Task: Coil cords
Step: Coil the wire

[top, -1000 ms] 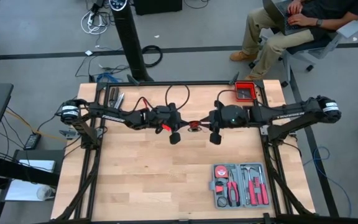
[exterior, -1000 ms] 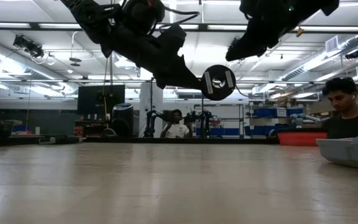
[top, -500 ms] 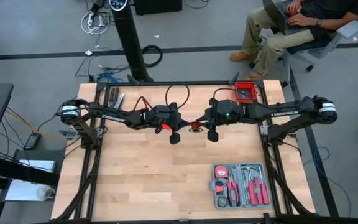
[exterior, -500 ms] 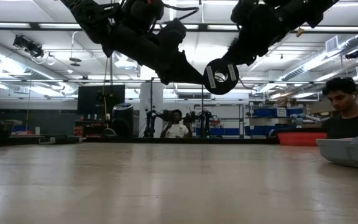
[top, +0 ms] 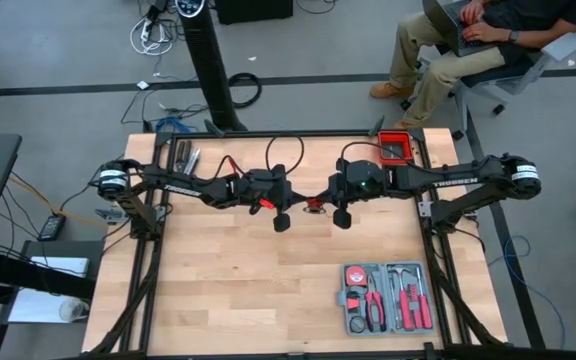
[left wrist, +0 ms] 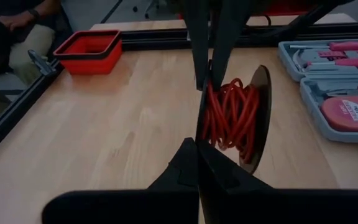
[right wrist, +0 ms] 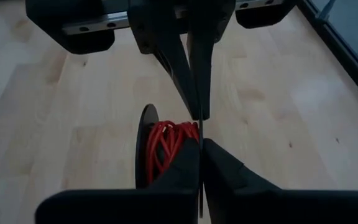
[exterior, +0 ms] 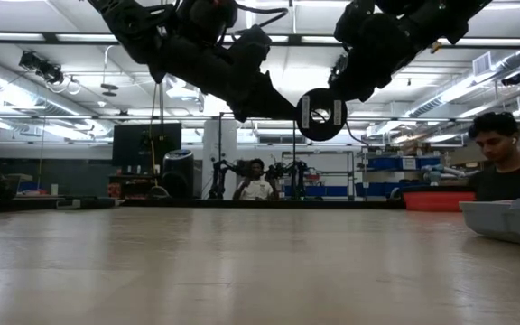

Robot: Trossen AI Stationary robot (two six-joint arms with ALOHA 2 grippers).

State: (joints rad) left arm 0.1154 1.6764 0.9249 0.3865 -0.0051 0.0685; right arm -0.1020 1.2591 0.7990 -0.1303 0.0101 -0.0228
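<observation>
The thin red cord is wound on a small black spool that hangs high above the middle of the table. In the wrist views the coil sits between two thin black discs. My left gripper comes from the table's left and is shut on the spool. My right gripper comes from the right and is shut on it too. In the high view the two grippers meet at the spool. My left gripper pinches the rim of one spool disc, seen edge-on, between its two fingers. It comes from the table's left, slanting a little downward. The spool is lifted clear of the table, its discs standing upright. My right gripper pinches the same thin disc at its opposite rim between its two fingers. It comes from the table's right, slanting downward. The red coil lies to one side of the held disc.
An open grey tool case with red-handled tools lies at the near right. A red bin stands at the far right edge. Bare wood stretches below and to the near left. A person sits beyond the table's far right corner.
My right gripper has moved toward the table's left and a little down, to the spool held by my left gripper, and has taken hold of its disc. The spool has stayed in the air at much the same place.
</observation>
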